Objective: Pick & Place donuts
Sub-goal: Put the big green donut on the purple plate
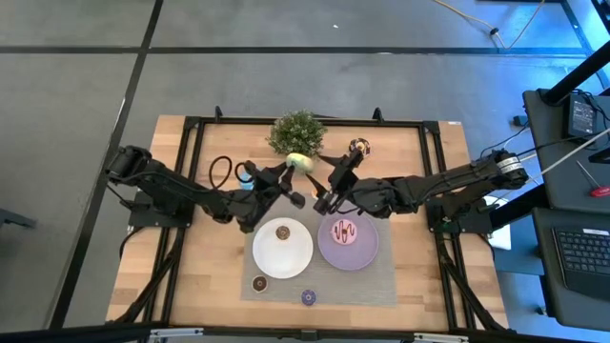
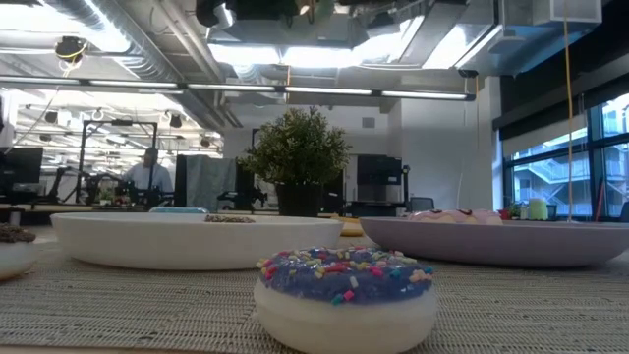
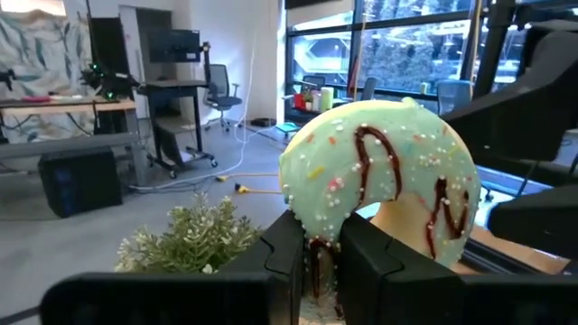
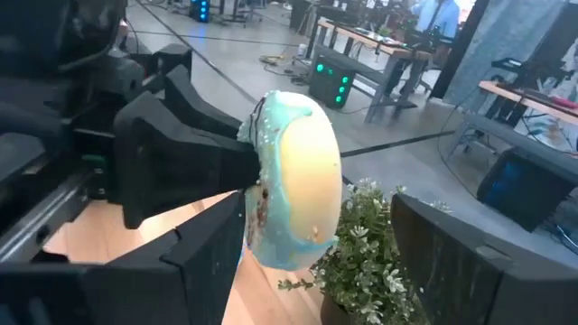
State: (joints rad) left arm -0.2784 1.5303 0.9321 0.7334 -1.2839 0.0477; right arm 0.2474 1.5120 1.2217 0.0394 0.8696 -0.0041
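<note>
My left gripper (image 1: pixel 294 174) is shut on the green-frosted donut (image 1: pixel 300 162), with brown drizzle and sprinkles, held up near the potted plant (image 1: pixel 296 131). My right gripper (image 1: pixel 324 191) is open, and in its wrist view its fingers (image 4: pixel 212 262) stand on either side of that donut (image 4: pixel 293 181). The pink donut (image 1: pixel 345 232) lies on the purple plate (image 1: pixel 372 250). A tan mini (image 1: pixel 283 232) lies on the white plate (image 1: pixel 282 257). A brown mini (image 1: pixel 259 283) and the purple sprinkled mini (image 2: pixel 346 290) rest on the woven mat. A dark donut (image 1: pixel 358 147) lies behind the right arm. My left gripper pinches the green donut's rim (image 3: pixel 312 230) between its two fingers (image 3: pixel 284 257), coming roughly level from the table's left. The donut stands on edge, its frosted face toward the left wrist camera, lifted clear of the table.
The plant stands at the table's far middle, just beyond both grippers. A black loop (image 1: pixel 221 171) lies beside the left arm. The grey mat (image 1: pixel 381 281) carries both plates. Bare wood shows to the left and right of the mat.
</note>
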